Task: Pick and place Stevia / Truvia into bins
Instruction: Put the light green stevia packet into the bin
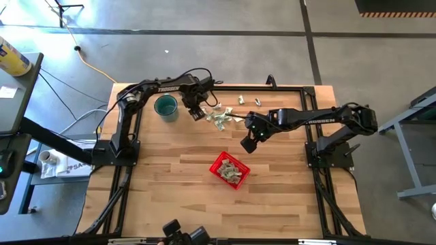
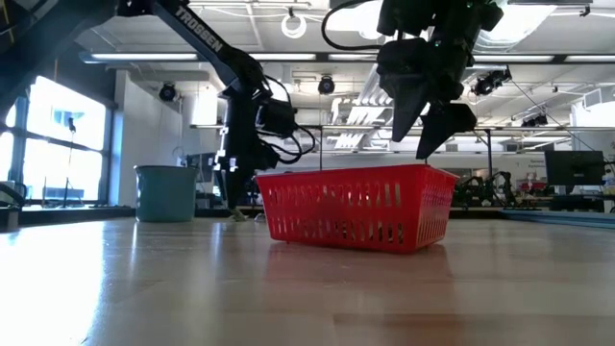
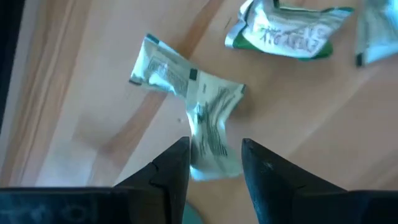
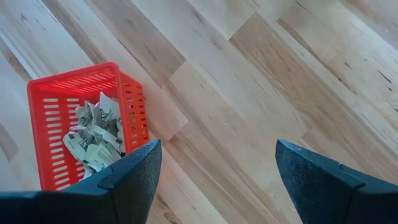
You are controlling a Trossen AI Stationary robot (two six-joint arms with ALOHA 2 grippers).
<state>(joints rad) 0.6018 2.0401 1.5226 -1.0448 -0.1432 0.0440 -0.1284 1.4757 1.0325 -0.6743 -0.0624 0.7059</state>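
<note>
Several pale green and white Stevia sachets (image 1: 218, 118) lie loose on the wooden table, right of a teal cup (image 1: 165, 106). My left gripper (image 1: 196, 110) points down over the left edge of that pile. In the left wrist view it is open (image 3: 214, 171), one finger on each side of a crumpled sachet (image 3: 208, 127) that lies flat on the wood. The red mesh basket (image 1: 216, 167) stands nearer the front and holds several sachets (image 4: 96, 134). My right gripper (image 1: 248, 141) hangs open (image 4: 217, 180) above the table beside the basket, with nothing between its fingers. My left gripper comes from above, pointing down, and its fingers (image 3: 177, 165) stand on either side of the crumpled sachet's near end (image 3: 214, 163). The sachet lies on the table. Whether the fingers touch it I cannot tell.
Two more sachets (image 1: 241, 100) lie apart near the far edge. Another green sachet (image 3: 289, 34) lies just beyond the one between my left fingers. Black frame rails run along the table's edges. Bare wood spreads in front of the basket (image 2: 356, 207).
</note>
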